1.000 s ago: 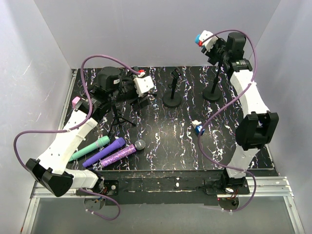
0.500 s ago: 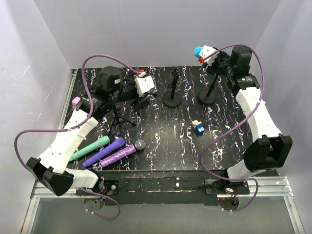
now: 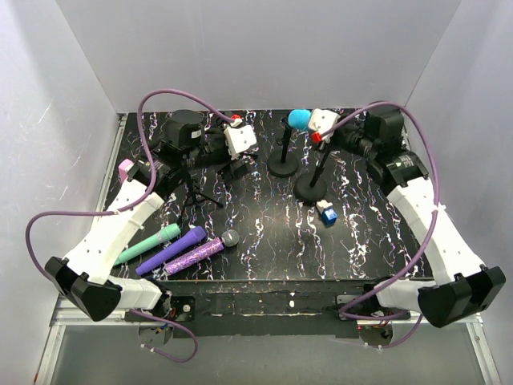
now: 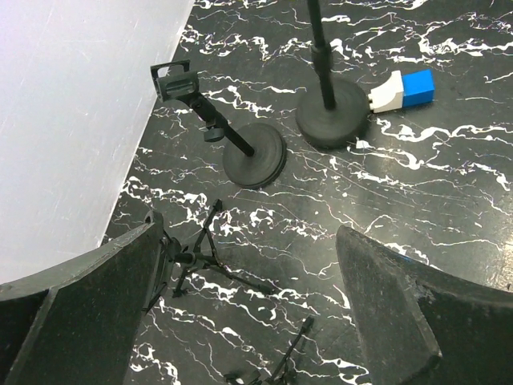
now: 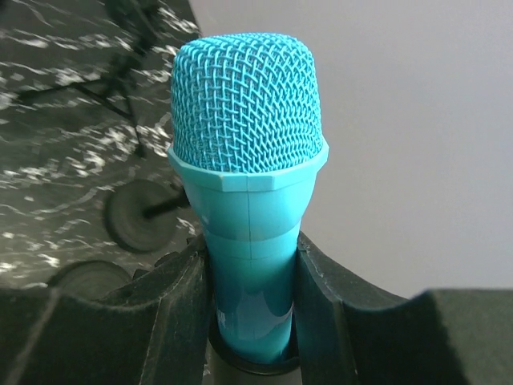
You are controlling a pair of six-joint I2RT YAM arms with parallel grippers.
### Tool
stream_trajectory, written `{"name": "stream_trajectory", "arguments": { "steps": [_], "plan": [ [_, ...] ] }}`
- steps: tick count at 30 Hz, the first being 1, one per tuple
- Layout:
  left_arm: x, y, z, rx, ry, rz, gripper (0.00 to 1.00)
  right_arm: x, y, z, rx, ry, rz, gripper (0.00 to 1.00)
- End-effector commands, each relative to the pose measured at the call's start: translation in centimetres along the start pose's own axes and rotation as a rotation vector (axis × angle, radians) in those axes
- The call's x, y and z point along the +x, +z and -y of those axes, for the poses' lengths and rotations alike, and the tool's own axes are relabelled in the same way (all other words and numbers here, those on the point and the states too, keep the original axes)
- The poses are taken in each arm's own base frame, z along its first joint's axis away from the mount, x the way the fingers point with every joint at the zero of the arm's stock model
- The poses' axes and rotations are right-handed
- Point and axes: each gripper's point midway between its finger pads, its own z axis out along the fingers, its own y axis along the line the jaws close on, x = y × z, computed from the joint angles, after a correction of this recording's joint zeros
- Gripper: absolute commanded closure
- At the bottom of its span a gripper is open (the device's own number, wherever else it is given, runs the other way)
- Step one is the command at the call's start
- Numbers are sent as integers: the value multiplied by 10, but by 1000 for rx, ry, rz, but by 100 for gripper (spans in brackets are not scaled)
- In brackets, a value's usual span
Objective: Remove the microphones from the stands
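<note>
**Black marbled table: teal microphone clamped, stand below it**

White walls close in the table. The right gripper (image 5: pixel 250 265) is closed around the body of the teal microphone (image 5: pixel 247 136), whose lower end sits in a dark ring, probably the clip of the stand (image 3: pixel 310 189). From above, the microphone tilts head-up toward the left. Pulling along that axis should free it. The left gripper (image 4: pixel 256 305) hangs wide and empty, well apart to the left. The other stand's clip (image 4: pixel 175 80) holds nothing.
</note>
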Motion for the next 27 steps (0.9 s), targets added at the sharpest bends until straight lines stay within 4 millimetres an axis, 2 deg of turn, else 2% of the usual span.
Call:
{"name": "stream_trajectory", "arguments": {
  "steps": [1, 4, 10, 13, 15, 17, 21, 27],
  "plan": [
    [-18, -2, -5, -6, 5, 45, 8, -53, -8, -6, 20, -49, 143, 89],
    [-21, -7, -4, -5, 2, 45, 8, -66, -2, -23, -17, -22, 168, 89],
    [-19, -13, 2, -3, -19, 42, 8, -98, 12, -43, -64, 4, 229, 88],
    [-19, -14, 5, -2, -53, 50, 7, -105, 19, -60, -127, 30, 238, 77],
    [-20, -12, 8, 10, -86, 59, 8, -106, 21, -67, -150, 102, 233, 62],
    [-22, -11, 11, 24, -120, 69, 7, -110, 20, -68, -176, 185, 219, 43],
    [-25, -8, 18, 52, -162, 92, 7, -110, 18, -64, -177, 285, 175, 21],
    [-38, 0, 15, 46, -266, 159, 7, -116, 2, -58, -201, 341, 183, 19]
  ]
}}
